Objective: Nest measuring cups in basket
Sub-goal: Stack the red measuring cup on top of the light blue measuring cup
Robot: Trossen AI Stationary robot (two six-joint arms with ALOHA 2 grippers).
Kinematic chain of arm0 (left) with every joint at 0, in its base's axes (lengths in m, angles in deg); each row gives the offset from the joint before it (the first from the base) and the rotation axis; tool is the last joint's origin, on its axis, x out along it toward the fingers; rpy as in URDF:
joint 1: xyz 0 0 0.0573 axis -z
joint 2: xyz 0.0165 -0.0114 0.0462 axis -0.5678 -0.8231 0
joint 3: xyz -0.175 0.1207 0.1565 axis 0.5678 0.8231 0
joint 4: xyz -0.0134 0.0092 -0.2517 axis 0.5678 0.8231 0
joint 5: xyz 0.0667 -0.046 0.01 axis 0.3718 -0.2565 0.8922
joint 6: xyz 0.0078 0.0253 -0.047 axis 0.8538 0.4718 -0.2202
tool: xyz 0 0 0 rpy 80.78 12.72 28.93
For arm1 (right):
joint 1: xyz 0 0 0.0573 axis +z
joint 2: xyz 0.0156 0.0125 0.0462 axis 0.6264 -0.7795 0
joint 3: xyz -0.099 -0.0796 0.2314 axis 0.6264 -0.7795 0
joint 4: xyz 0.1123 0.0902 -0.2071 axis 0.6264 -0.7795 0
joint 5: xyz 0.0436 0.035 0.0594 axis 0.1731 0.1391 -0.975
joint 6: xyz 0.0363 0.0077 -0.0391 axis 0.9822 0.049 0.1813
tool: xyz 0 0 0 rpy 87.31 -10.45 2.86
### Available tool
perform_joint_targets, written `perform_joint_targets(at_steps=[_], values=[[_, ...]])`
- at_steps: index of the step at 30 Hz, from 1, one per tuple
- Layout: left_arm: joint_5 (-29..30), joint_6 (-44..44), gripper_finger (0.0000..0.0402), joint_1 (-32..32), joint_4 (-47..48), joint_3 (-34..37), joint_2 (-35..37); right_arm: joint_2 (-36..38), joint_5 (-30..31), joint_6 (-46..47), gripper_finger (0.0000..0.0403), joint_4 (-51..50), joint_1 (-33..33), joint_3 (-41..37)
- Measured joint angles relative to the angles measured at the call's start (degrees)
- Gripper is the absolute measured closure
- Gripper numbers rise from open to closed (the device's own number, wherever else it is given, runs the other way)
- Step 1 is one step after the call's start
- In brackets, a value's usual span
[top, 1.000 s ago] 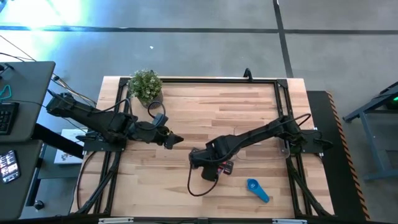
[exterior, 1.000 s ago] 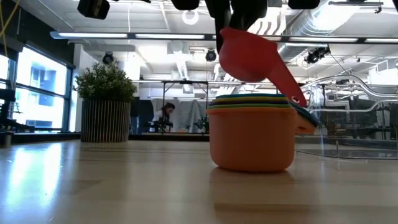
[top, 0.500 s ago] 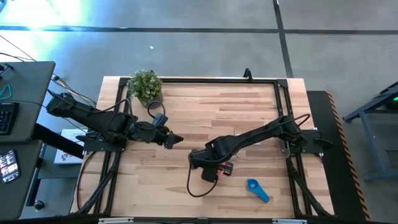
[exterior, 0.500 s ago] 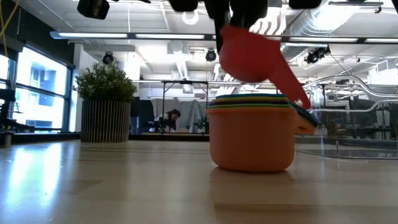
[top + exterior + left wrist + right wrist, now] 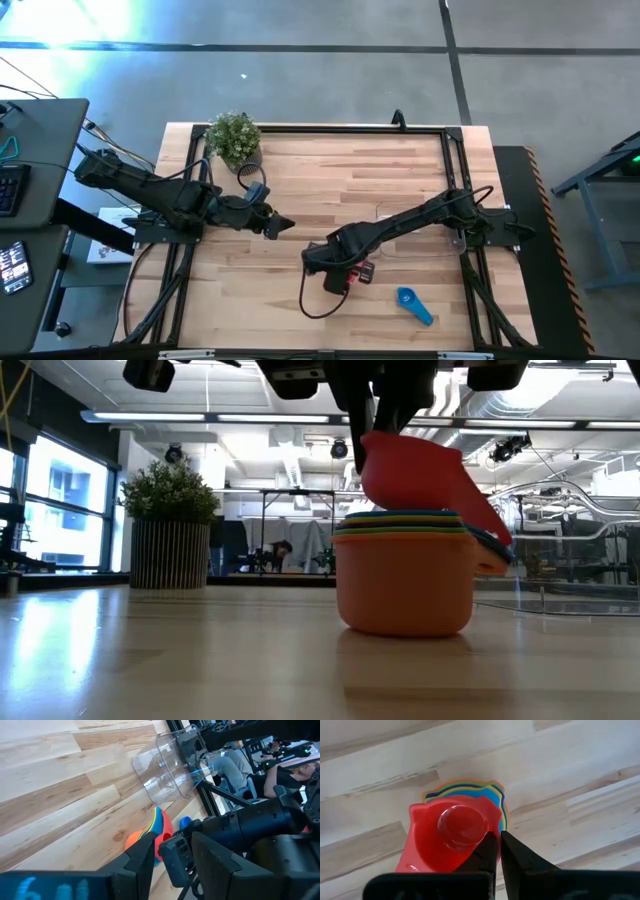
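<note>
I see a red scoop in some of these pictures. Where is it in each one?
High view: hidden under the right hand, low centre.
Low view: red scoop, top centre, tilted over the stack of nested cups.
Left wrist view: a red sliver at centre.
Right wrist view: centre-left, pinched at its rim.
Shared landmark: the stack.

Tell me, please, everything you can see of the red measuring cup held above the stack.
The red measuring cup is glossy, slightly see-through plastic: a small round bowl with a flat bottom and a short flat handle sloping down to one side. It hangs tilted just above the stack of nested cups, whose outermost cup is orange. The right gripper holds it, the fingers pinched on its rim. In the right wrist view its open mouth faces up, roughly centred over the stack's coloured rims. Whether it touches the stack cannot be told.
</note>
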State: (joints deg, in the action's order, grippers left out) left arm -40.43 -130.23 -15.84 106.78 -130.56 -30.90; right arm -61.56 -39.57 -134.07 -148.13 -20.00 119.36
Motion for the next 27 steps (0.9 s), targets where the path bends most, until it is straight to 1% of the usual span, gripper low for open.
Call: perform_joint_targets(at_steps=[7, 16, 20, 27], values=[[0.00, 0.02, 0.0280, 0.00, 0.09, 0.00, 0.00, 0.00, -0.22, -0.28, 0.0400, 0.89, 0.02, 0.00], [-0.02, 0.49, 0.0280, 0.00, 0.72, 0.00, 0.00, 0.00, 0.41, -0.65, 0.0349, 1.22, 0.02, 0.00], [-0.02, 0.50, 0.0280, 0.00, 0.98, 0.00, 0.00, 0.00, 0.58, -0.85, 0.0340, 1.22, 0.02, 0.00], [-0.07, 1.53, 0.0280, 0.00, 1.00, 0.00, 0.00, 2.12, 4.69, 1.52, 0.0341, 1.27, -0.26, 0.02]])
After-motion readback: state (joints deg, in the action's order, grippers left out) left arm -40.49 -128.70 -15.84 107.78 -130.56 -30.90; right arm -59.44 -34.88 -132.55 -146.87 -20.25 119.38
